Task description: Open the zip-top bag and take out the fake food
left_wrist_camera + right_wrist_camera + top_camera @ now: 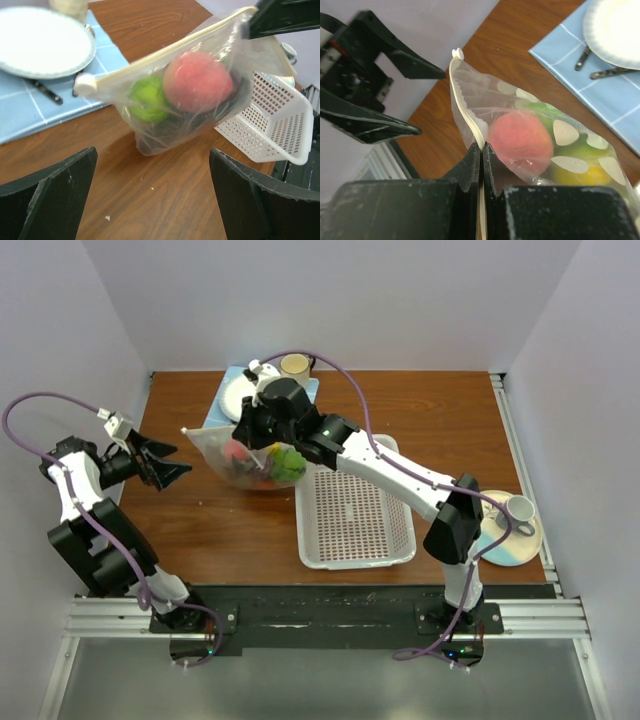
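Print on the zip-top bag [215,450] is only white spots, seen as pale ovals in the right wrist view [565,132]; what lettering it may carry cannot be read. One bag, hanging by its pale zip strip from the right claw [481,155], whose two fingers are clenched flat on that strip. A small white slider [456,52] sits at the strip's free end. The bag hangs over the wooden surface [200,530], just beside the far left corner of the one white basket [355,515] and in front of the blue cloth [312,390]; whether its bottom touches the wood cannot be told.

Fake food [197,80] is inside the bag, bunched low. Five pieces can be counted: a pink-red ball [520,140], a green piece [147,97], a yellow one [580,172], a red-orange one and something dark underneath [175,130] (others may be hidden behind these).

Left claw [184,460] is released, its fingers spread wide, facing the bag from the left and apart from it.

Two plates: one on the cloth [235,395], one at the right edge [505,550]. Two cups: one tan behind the cloth [295,365], one white on the right-hand plate [520,508]. Two pieces of cutlery [585,57] lie on the cloth beside the first plate
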Controlling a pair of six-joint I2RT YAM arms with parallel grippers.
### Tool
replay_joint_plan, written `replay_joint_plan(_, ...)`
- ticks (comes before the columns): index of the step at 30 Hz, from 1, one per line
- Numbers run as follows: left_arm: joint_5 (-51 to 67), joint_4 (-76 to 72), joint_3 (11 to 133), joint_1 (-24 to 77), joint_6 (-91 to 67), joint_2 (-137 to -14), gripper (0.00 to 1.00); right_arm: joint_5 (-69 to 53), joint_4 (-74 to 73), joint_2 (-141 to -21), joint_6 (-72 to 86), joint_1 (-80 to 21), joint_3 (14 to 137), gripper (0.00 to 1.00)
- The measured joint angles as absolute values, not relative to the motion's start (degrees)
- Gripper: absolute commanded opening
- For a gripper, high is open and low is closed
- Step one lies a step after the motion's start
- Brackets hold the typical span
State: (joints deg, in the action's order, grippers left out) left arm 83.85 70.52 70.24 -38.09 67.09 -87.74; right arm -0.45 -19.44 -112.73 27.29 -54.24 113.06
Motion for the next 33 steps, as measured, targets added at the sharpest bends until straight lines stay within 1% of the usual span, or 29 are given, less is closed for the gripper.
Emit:
replay_joint_plan(3,83.8,72.6,70.4,-40.6,69.4,-92.0,1.00,-2.7,-18.0,-115.3,29.8,-54.2,115.0,0.00)
replay_joint_plan(6,83.7,73.3,71.0,-44.4,70.2,-94.8,1.00,-4.3,-17.6,-120.0,31.6,-54.4,120.7,0.00)
replay_joint_plan(10,83.5,74.1,72.0,-46.6,71.1,-94.5,1.00,-5.7,-17.6,-124.3,32.9,-54.8,126.1,0.00)
replay_joint_plan(13,83.6,74.4,72.1,-46.8,71.2,-93.1,1.00,-5.8,-16.9,-123.9,33.1,-55.0,124.5,0.00)
replay_joint_plan(15,83.8,74.5,72.1,-46.8,71.2,-92.1,1.00,-5.9,-15.2,-121.7,33.3,-55.0,119.7,0.00)
replay_joint_plan(17,83.8,74.5,72.1,-46.8,71.3,-91.6,1.00,-6.1,-12.6,-117.9,33.5,-55.0,111.6,0.00)
replay_joint_plan(22,83.9,74.5,71.7,-44.7,73.8,-91.6,0.92,-7.3,-5.1,-109.0,34.5,-55.1,89.8,0.00)
replay_joint_plan(25,84.0,74.5,69.6,-41.2,76.4,-91.6,0.90,-7.3,-1.3,-105.8,35.2,-55.1,79.7,0.00)
replay_joint_plan(29,83.8,74.9,67.4,-36.1,78.9,-91.6,0.90,-7.3,2.2,-103.5,36.1,-55.1,72.9,0.00)
replay_joint_plan(33,83.8,74.9,67.3,-34.0,79.9,-91.6,0.92,-7.3,4.0,-102.3,36.4,-55.1,71.9,0.00)
